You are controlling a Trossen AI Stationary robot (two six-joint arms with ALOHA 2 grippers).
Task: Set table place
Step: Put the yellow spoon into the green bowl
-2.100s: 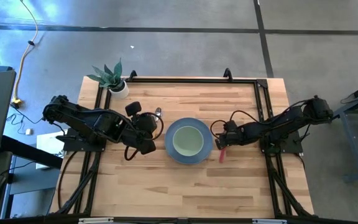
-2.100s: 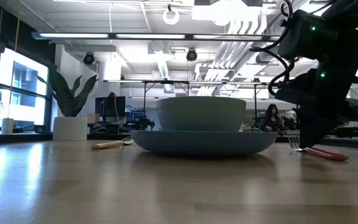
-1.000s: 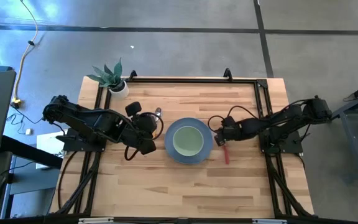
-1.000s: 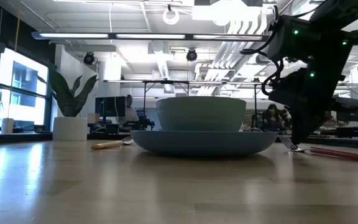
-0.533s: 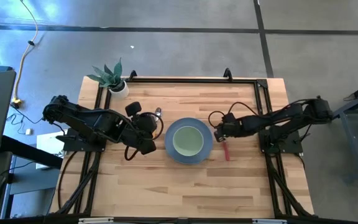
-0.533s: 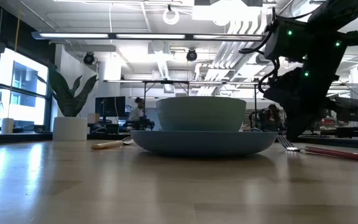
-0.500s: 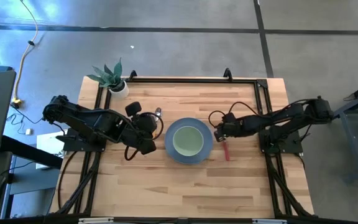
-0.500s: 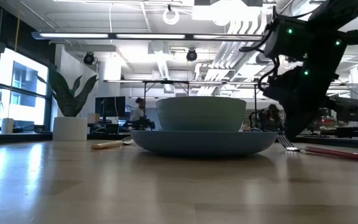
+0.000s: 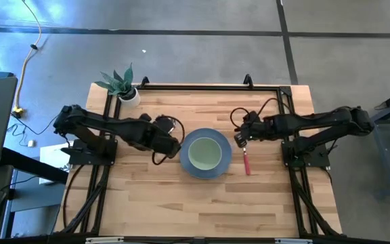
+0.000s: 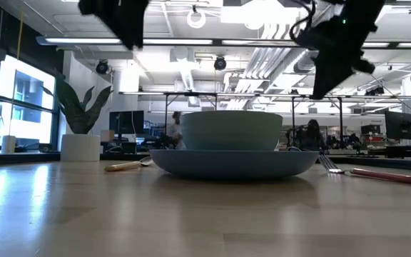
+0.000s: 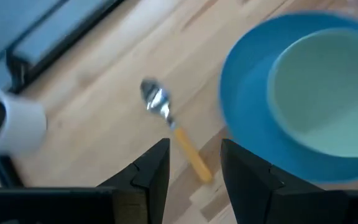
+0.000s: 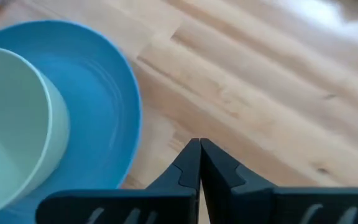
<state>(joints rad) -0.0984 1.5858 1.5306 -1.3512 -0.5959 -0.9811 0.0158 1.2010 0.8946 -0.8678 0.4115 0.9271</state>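
High view: we note the table (image 9: 202, 203) filling the middle of the frame, with a blue plate (image 9: 206, 154) at its centre and a pale green bowl (image 9: 204, 153) sitting in it. Left gripper (image 9: 172, 146) is just beside the plate's left edge; right gripper (image 9: 240, 137) is at the plate's upper right, near the tine end of a red-handled fork (image 9: 246, 161) lying on the wood right of the plate. A potted plant (image 9: 119, 85) stands at the far left corner. Low view: bowl (image 10: 232, 130) in plate (image 10: 234, 161), a yellow-handled spoon (image 10: 128, 165) on the wood to its left, the fork (image 10: 366, 173) to its right, the white plant pot (image 10: 80, 147) farther left; both arms hang above, clear of the tabletop. Left wrist view: we see 2 fingers (image 11: 153, 177) held apart, nothing between them, with the spoon (image 11: 174, 131) lying on the wood in the gap beyond, beside the plate (image 11: 248, 134). Right wrist view: fingers (image 12: 190, 168) pressed together, empty, above bare wood next to the plate (image 12: 107, 106).
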